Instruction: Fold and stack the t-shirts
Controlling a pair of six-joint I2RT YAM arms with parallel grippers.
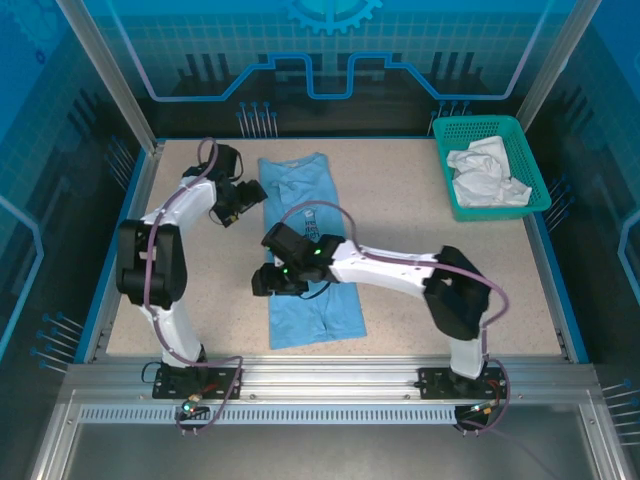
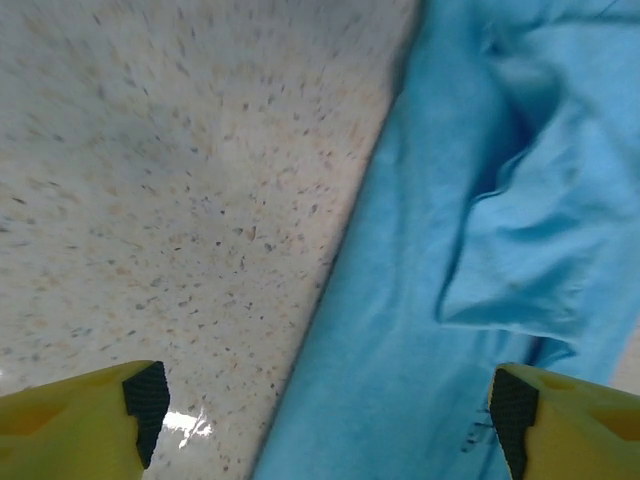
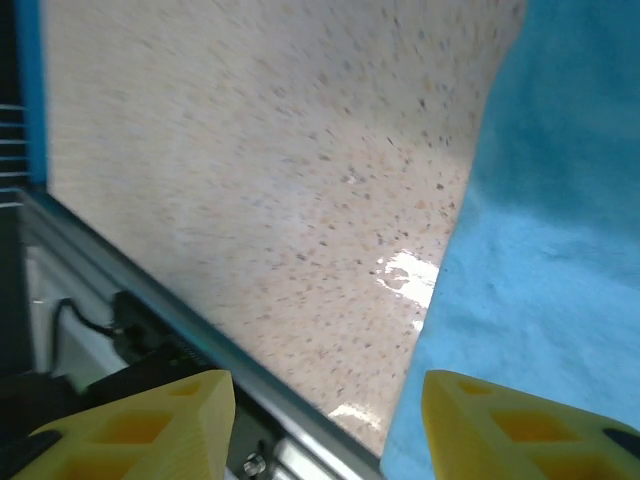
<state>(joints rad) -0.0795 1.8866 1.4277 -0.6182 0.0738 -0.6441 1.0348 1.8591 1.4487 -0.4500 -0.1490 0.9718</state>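
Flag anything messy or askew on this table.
The white t-shirt lies crumpled and unfolded in the teal mesh basket at the far right corner. The light blue t-shirt lies as a long strip mid-table, slightly slanted, with a bunched flap on it.

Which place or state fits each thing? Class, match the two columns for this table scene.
Things:
1 light blue t-shirt
2 white t-shirt
3 teal mesh basket
4 left hand

Places or states:
A crumpled inside the basket
B open, over the blue shirt's edge
C far right corner of the table
D lying flat, mid-table

Pairs: 1-D, 2-A, 3-C, 4-B
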